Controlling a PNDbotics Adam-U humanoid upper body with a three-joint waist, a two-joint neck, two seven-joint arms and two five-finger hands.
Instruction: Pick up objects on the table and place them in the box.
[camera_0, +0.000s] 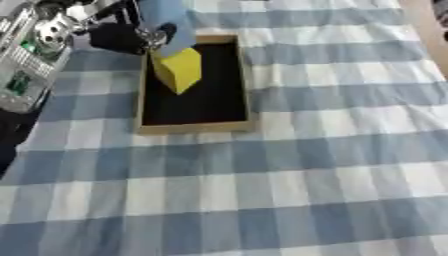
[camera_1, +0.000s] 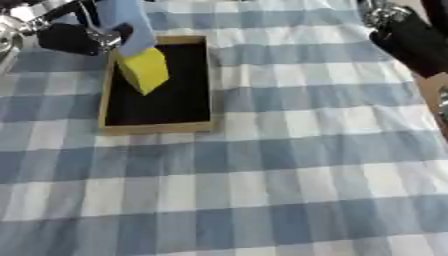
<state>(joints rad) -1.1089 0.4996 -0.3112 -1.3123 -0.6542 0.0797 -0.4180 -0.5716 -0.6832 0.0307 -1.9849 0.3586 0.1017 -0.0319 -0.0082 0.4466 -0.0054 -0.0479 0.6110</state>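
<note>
1. One yellow block (camera_0: 178, 69) and one light blue piece are in view as the task's objects. The block hangs tilted over the left side of the box (camera_0: 193, 128), one corner pointing down toward the black floor; whether that corner touches the floor cannot be settled from these views.
2. Left hand (camera_0: 131, 36): sits at the box's far-left corner, directly above the block's upper end. It appears to be grasping the light blue piece, though the fingers are blurred.
3. Right hand (camera_1: 404, 37): dark, near the upper right of the right eye view, well apart from the box; its finger state cannot be told.
4. Key relation: the block lies just below and toward the robot from the left hand, already inside the box's rim. Judgement: release is the step in hand.
5. Checked cloth (camera_0: 306, 175) shows no other loose object.
</note>
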